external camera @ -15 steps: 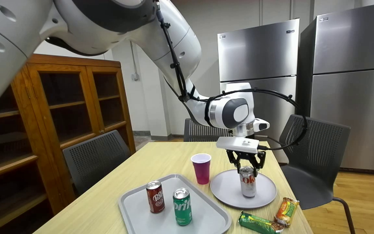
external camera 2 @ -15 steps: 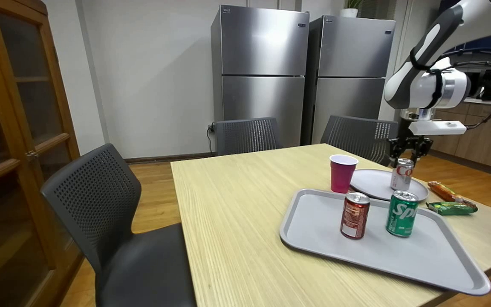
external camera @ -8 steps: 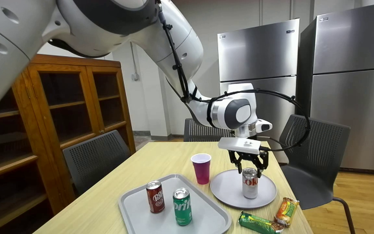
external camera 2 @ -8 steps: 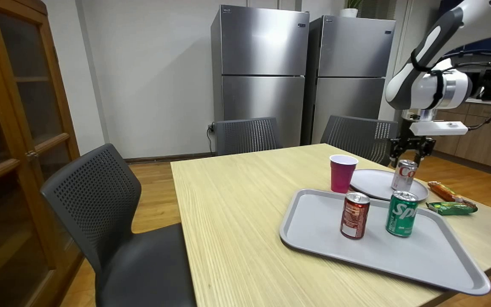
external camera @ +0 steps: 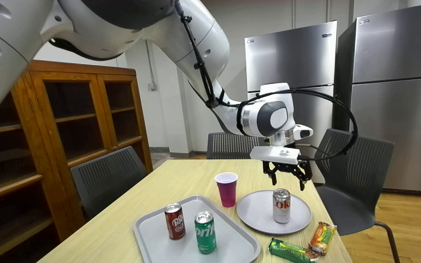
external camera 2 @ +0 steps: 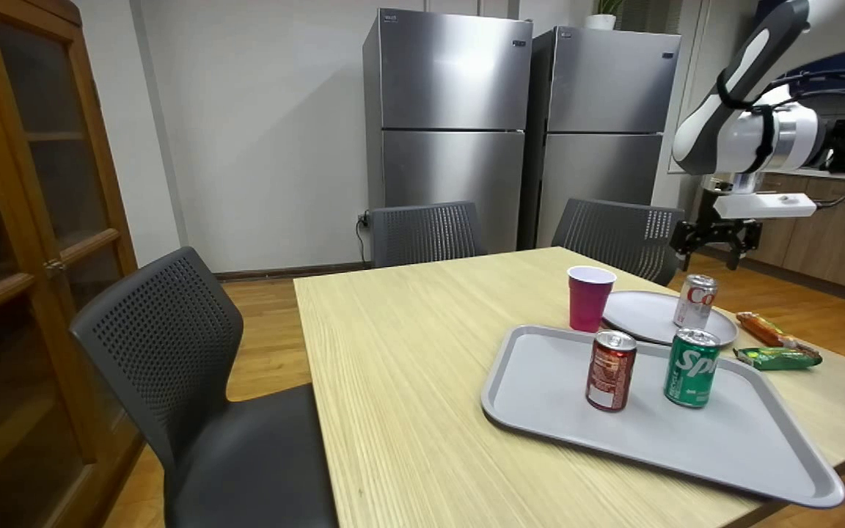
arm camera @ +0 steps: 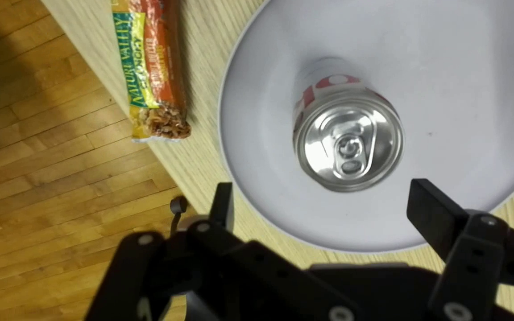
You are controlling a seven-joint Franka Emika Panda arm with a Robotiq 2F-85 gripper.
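Gripper (external camera: 288, 186) hangs above and apart from the silver Coke can (external camera: 281, 206), right of centre in an exterior view; fingers (arm camera: 433, 214) spread wide, nothing gripped. Can stands upright on the pale plate (external camera: 252, 212). Nature Valley granola bar (arm camera: 152, 58) at upper left of wrist view. Step in hand, I judge: can set down, grip off. Next move likely calls for height before sideways travel, sparing the can a knock.

Both exterior views face refrigerators (external camera: 290, 58) across the table (external camera 2: 415, 352); a close wrist view overlooks the can (arm camera: 350, 142).
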